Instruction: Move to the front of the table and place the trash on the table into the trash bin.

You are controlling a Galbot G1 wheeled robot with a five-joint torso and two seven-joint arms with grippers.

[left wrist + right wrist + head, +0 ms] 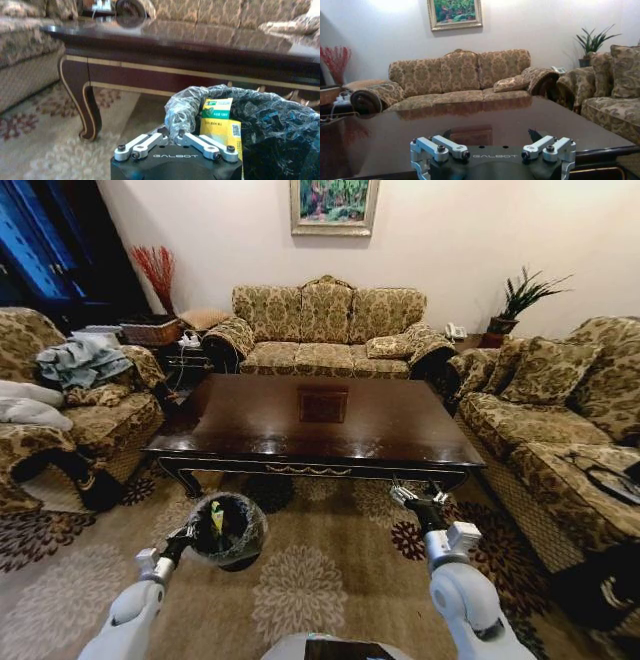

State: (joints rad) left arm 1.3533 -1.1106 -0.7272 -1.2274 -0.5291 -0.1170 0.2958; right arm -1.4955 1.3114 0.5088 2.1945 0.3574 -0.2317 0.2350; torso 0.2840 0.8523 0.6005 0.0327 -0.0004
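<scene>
The dark glossy table [260, 425] stands straight ahead, its top bare and reflective. Above the carpet before its front left corner hangs the black trash bin [247, 532] with its crinkled clear liner. A green and yellow wrapper [216, 517] stands upright inside. My left gripper [192, 532] is at the bin's near rim. In the left wrist view the left gripper [172, 134] is shut, its tips pinching the liner's rim beside the wrapper [217, 112] in the trash bin [280, 127]. My right gripper [418, 498] hovers open near the table's front right edge. The right gripper [490, 133] holds nothing over the table [395, 138].
Patterned sofas ring the table: one behind [330, 330], one at the right [560, 420], an armchair with clothes at the left [80, 395]. A cluttered side table with a wicker basket [150, 332] is at the back left. Open carpet [310, 580] lies between me and the table.
</scene>
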